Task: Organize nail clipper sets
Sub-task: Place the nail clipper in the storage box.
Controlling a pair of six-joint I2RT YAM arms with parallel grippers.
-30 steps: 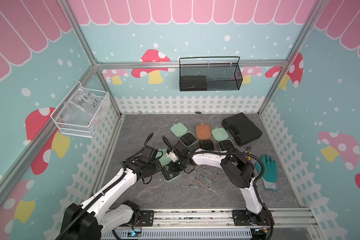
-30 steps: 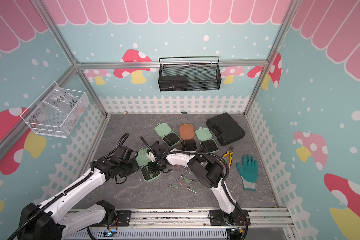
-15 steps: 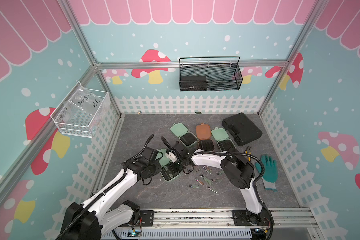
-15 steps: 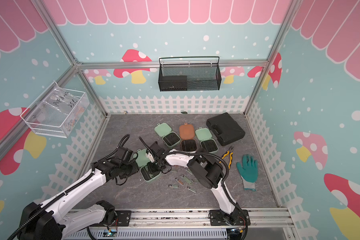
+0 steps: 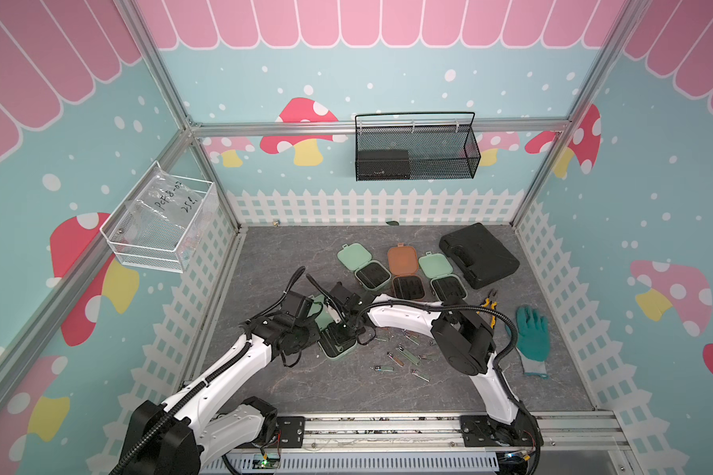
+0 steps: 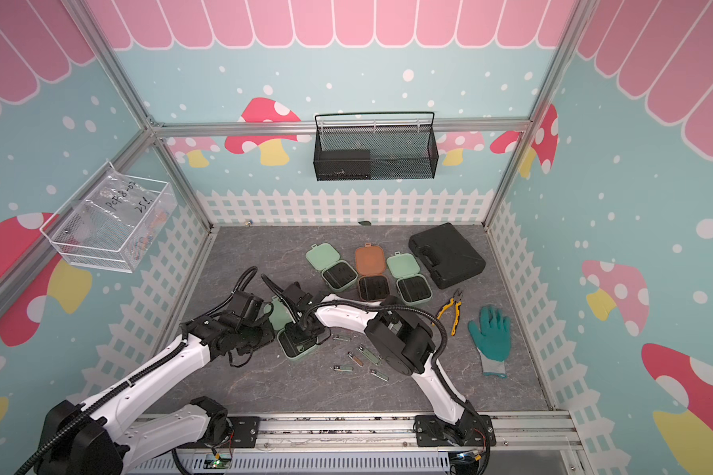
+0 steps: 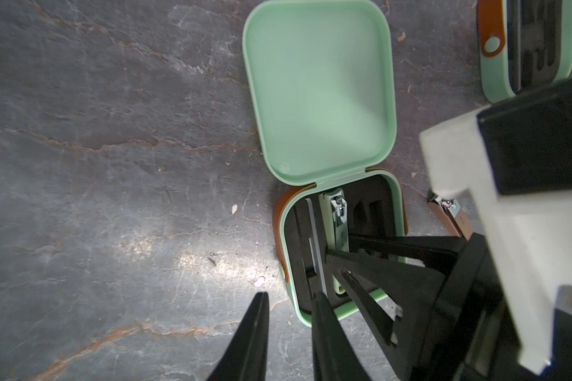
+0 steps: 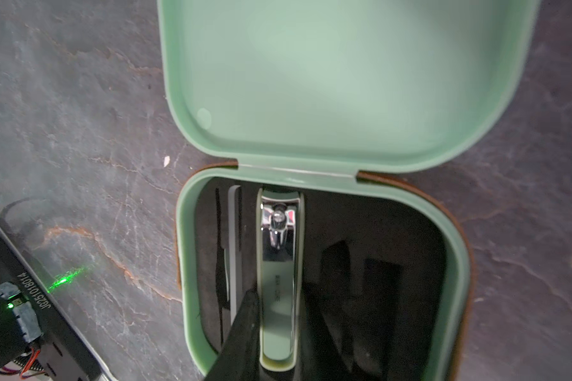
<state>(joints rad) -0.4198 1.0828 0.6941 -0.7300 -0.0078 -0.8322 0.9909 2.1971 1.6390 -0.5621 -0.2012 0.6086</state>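
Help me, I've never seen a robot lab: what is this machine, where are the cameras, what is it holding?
Two white robot arms, left and right, work over a grey table. The wide pictures come from one overhead camera pair; each close-up from a wrist camera. On it lie a brown case and two mint cases, all open, a black tool case, pliers, a glove and loose clippers. Nearer the arms a fourth mint case lies open. The right gripper is closed on a green clipper in its insert. The left gripper sits at that case's edge; its grip is unclear.
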